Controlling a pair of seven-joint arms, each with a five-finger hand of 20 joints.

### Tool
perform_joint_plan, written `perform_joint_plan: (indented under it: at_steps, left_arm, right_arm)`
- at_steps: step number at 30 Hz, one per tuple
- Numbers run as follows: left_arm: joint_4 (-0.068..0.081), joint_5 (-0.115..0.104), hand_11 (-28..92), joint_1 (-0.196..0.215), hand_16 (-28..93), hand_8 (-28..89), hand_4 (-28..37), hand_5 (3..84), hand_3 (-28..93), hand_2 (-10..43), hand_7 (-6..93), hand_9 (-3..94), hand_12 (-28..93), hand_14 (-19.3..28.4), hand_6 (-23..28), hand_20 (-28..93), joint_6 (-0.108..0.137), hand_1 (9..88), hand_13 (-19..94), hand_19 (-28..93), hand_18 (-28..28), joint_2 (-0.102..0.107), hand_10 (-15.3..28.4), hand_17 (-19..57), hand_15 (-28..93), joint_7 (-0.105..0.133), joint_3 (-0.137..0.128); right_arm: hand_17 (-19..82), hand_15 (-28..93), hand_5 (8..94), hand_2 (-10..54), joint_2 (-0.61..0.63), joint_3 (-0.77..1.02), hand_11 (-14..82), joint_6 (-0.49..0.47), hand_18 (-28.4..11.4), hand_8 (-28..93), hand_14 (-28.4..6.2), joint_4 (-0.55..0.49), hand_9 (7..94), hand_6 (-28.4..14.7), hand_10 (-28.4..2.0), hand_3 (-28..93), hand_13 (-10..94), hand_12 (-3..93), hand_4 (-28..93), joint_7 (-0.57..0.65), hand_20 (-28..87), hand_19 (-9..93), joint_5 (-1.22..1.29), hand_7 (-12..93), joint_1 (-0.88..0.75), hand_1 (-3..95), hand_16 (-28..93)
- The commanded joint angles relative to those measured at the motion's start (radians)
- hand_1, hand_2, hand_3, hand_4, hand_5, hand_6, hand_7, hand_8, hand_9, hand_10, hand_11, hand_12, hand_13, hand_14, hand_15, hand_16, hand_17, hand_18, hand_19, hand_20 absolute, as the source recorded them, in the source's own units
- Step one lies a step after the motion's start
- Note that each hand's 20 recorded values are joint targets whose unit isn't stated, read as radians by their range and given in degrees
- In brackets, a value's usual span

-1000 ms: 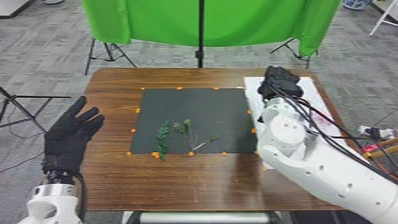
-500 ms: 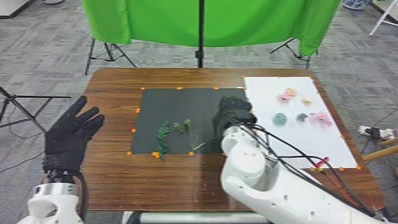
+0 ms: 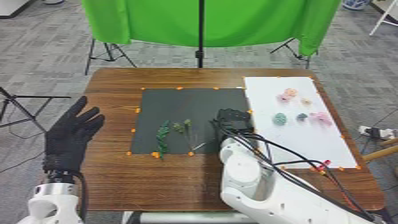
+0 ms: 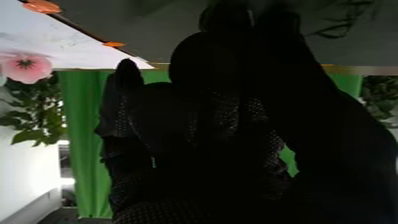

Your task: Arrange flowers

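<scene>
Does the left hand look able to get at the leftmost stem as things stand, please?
Probably yes: the left hand hangs open beside the mat, on the side nearest the leftmost stem, and nothing stands between them.

I see a leafy green sprig (image 3: 163,137) beside a thin stem (image 3: 189,138) on the dark mat (image 3: 169,104); on the white sheet (image 3: 266,95), a pink flower (image 3: 322,119), a peach-pink cluster (image 3: 290,93), a small pale bloom (image 3: 306,101) and a grey-green oval (image 3: 280,119).
</scene>
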Motion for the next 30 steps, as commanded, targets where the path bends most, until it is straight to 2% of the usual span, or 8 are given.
perform_joint_plan:
  at_steps: [1,3,5,11,18,22,24,30]
  left_arm:
    - [0.002,0.011,25,0.009,-11,-7,-25.5,37.1,82,6.0,7.3,33.8,11,27.7,9.0,0,-0.009,23.3,21,58,28.4,-0.012,20.4,-7.9,58,-0.017,-0.002]
    - [0.002,0.01,25,0.013,-11,-7,-25.4,37.1,82,6.0,7.3,33.9,11,27.8,9.0,0,-0.008,23.3,21,58,28.4,-0.011,20.4,-7.9,58,-0.018,-0.004]
    - [0.003,0.015,25,0.012,-11,-7,-25.4,37.1,82,6.0,7.3,33.9,11,27.7,9.0,0,-0.011,23.2,21,58,28.4,-0.021,20.4,-7.9,58,-0.023,-0.007]
    - [0.001,0.032,25,0.018,-11,-7,-25.3,37.1,82,6.2,7.3,33.9,11,27.8,9.0,-1,-0.021,23.4,21,58,28.4,-0.041,20.4,-8.0,58,-0.044,-0.018]
    - [0.005,0.03,25,0.021,-11,-7,-25.3,37.1,82,6.2,7.3,33.9,11,27.8,9.0,-1,-0.022,23.4,21,58,28.4,-0.042,20.4,-8.0,58,-0.042,-0.021]
    - [0.022,0.011,25,0.022,-11,-7,-25.6,37.1,82,6.1,7.4,33.9,11,27.8,8.9,-1,-0.005,23.3,21,58,28.4,-0.032,20.4,-8.0,58,-0.034,-0.015]
    - [0.024,-0.004,25,0.03,-11,-7,-26.3,37.0,81,6.2,7.3,33.9,11,27.8,8.9,-1,-0.003,23.1,21,58,28.4,-0.026,20.4,-8.0,58,-0.01,-0.015]
    - [0.025,0.005,25,0.025,-11,-7,-27.5,36.9,82,6.2,7.4,33.8,11,27.8,8.8,-1,-0.003,22.3,21,58,28.4,-0.031,20.3,-8.0,58,-0.013,-0.016]
  right_arm:
    - [32,78,84.9,-9.5,-0.003,0.037,53.0,-0.069,-25.2,5,-10.6,-0.006,81.1,-3.4,-13.7,63,75,24.0,-28,0.021,15,93,-0.013,17,-0.024,49.0,21]
    - [31,78,84.6,-9.5,-0.004,0.047,53.3,-0.085,-25.8,3,-10.9,-0.011,80.7,-3.2,-14.0,65,75,24.0,-28,0.026,15,93,-0.003,16,-0.035,45.5,21]
    - [31,79,84.3,-9.5,-0.01,0.064,53.5,-0.107,-26.7,-9,-11.7,-0.019,80.3,-3.0,-14.6,67,74,24.0,-28,0.038,16,93,0.023,18,-0.046,41.6,21]
    - [31,81,87.5,-9.5,-0.012,0.099,55.3,-0.138,-28.2,-11,-12.6,-0.048,81.9,-3.8,-15.5,64,75,24.3,-28,0.047,19,93,0.043,19,-0.083,38.0,21]
    - [31,81,86.4,-9.5,0.08,0.162,54.7,0.011,-28.4,-11,-13.0,-0.119,81.1,-4.1,-15.8,64,75,24.6,-27,0.041,20,93,-0.077,18,-0.117,36.1,21]
    - [31,81,85.3,-9.5,0.16,0.271,52.4,0.123,-28.3,-11,-12.6,-0.139,81.1,-3.9,-15.6,65,75,23.5,-26,0.04,19,93,-0.106,18,-0.157,34.7,21]
    - [28,81,81.2,-9.5,0.198,0.312,50.4,0.171,-27.8,-11,-12.8,-0.129,78.3,-4.0,-16.1,67,73,22.6,-25,0.039,19,92,-0.062,18,-0.157,34.2,21]
    - [21,80,63.3,-9.5,0.288,0.386,48.0,0.207,-26.4,-12,-14.1,-0.064,64.5,-5.5,-18.7,72,62,19.5,-27,0.008,19,86,0.101,15,-0.152,34.0,17]
